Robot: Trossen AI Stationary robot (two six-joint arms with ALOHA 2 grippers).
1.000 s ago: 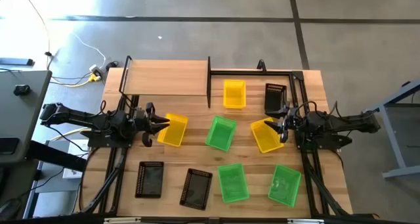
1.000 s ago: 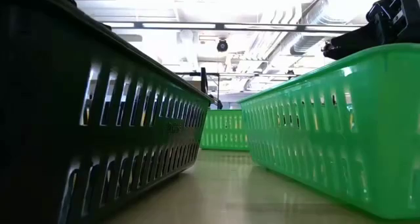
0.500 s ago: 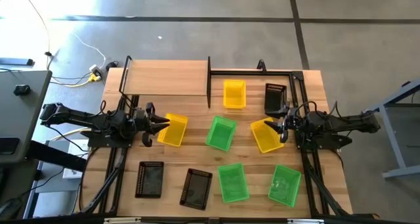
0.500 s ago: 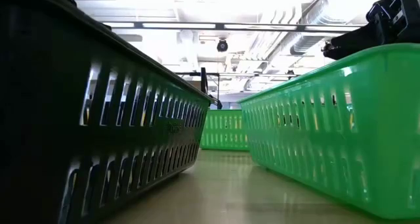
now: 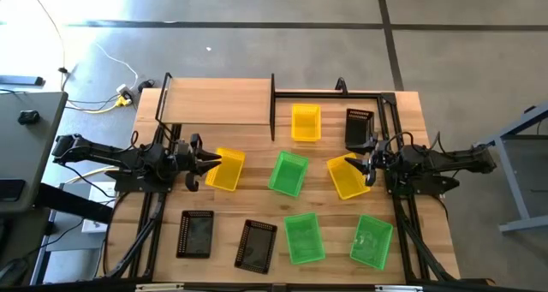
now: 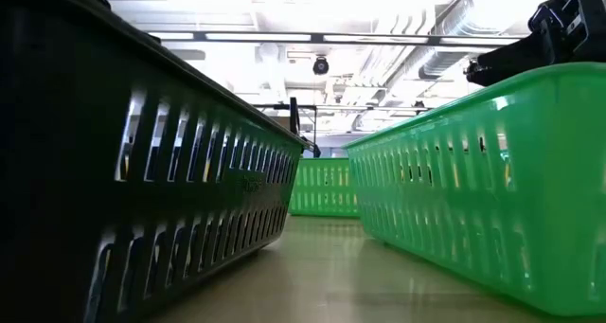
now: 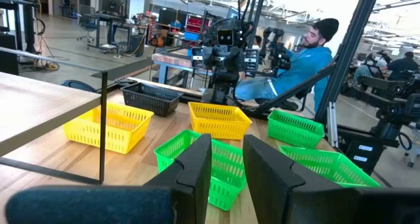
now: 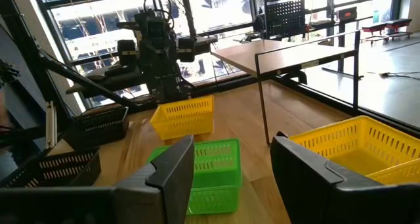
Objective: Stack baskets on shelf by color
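shelf (image 5: 216, 101) bare | left hand (image 5: 211, 160) at yellow basket (image 5: 226, 169) | grip unclear

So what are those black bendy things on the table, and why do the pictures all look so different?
Those are two robot arms. Each ends in a gripper, a hand with two fingers. The left gripper sits by a yellow basket, and the right gripper sits by another yellow basket. Both hands are open and hold nothing.

One picture is taken from high above, looking straight down. One is taken from the tabletop, so a black basket and a green basket look huge. The other two come from little cameras on the arms' wrists, looking past their own fingers.

On the wooden table lie small plastic baskets: three yellow, three green, three black. At the back stands a wooden shelf, with nothing on it yet. A person in a blue top sits beyond the table.
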